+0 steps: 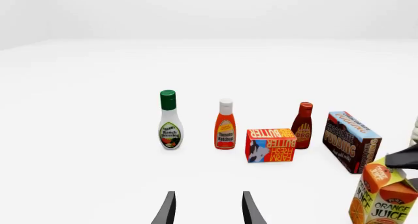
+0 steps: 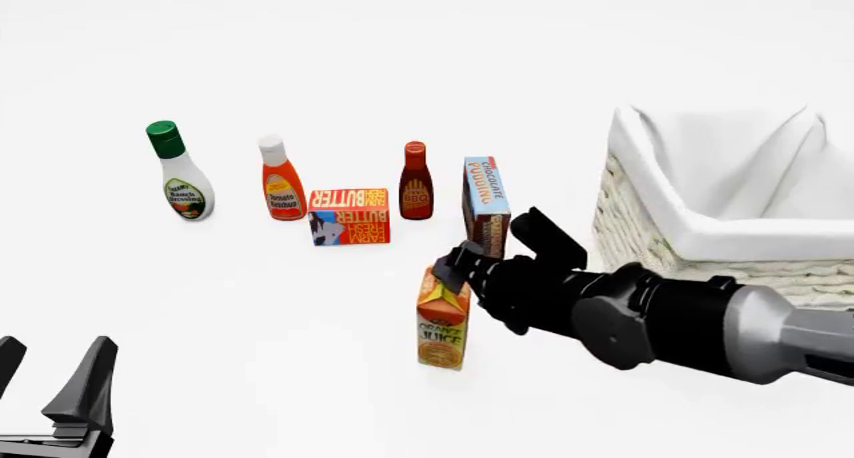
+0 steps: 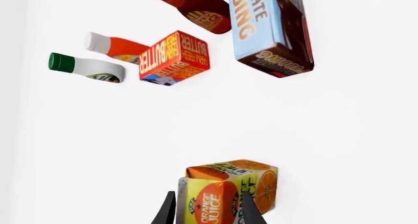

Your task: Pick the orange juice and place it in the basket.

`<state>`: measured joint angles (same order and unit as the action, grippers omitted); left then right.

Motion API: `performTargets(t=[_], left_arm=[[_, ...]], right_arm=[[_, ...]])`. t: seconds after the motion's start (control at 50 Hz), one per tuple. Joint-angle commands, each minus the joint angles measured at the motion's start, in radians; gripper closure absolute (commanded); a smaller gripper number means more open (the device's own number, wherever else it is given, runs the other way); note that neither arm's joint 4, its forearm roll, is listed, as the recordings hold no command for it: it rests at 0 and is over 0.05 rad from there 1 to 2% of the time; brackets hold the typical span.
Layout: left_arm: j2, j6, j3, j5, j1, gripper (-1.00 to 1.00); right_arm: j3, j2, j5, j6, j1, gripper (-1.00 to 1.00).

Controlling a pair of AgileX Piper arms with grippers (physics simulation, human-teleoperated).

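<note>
The orange juice (image 2: pixel 443 328) stands upright on the white table (image 2: pixel 267 318), and the right gripper (image 2: pixel 461 263) is right at its gabled top, coming in sideways from the right. In the right wrist view the carton (image 3: pixel 228 192) sits between the two dark fingers (image 3: pixel 166 212), its top ridge in the gap, but I cannot tell from here whether the fingers are actually pressing on it or just bracketing it. Just beyond the gripper, further out on the table, the chocolate pudding box (image 2: pixel 486 203) stands on its edge, near the carton but not touching it. Past that, and off to the gripper's left, there is a row: the dark BBQ sauce bottle (image 2: pixel 416 181), the butter box (image 2: pixel 348 216), the tomato ketchup bottle (image 2: pixel 280 179) with its white cap, and farthest out the ranch dressing bottle (image 2: pixel 179 172) with a green cap. To the gripper's right, behind the arm, sits the basket (image 2: pixel 641 223), woven wicker with a white cloth lining, close by the arm's forward link. The left gripper (image 2: pixel 54 378) hangs well apart, low at the near left corner, its fingers spread with nothing between them.
</note>
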<state>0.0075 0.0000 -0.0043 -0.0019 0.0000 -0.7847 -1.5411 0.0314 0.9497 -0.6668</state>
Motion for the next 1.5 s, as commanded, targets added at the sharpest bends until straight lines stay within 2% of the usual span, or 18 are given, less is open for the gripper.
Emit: performTargets(t=[0.02, 0.38, 0.58, 0.98, 1.5], left_arm=[[0.0, 0.0, 0.0, 0.0, 0.0, -1.0], [0.0, 0.0, 0.0, 0.0, 0.0, -1.0], [0.0, 0.0, 0.0, 0.0, 0.0, -1.0], [0.0, 0.0, 0.0, 0.0, 0.0, -1.0], [0.0, 0.0, 0.0, 0.0, 0.0, -1.0]], right_arm=[[0.024, -0.039, 0.007, 0.008, -0.011, 1.0], [0.011, -0.006, -0.009, -0.024, -0.009, 1.0], [-0.002, 0.049, -0.024, -0.052, -0.01, 1.0], [0.022, 0.145, -0.024, -0.073, -0.008, 1.0], [0.016, 0.292, -0.084, -0.124, -0.023, 1.0]])
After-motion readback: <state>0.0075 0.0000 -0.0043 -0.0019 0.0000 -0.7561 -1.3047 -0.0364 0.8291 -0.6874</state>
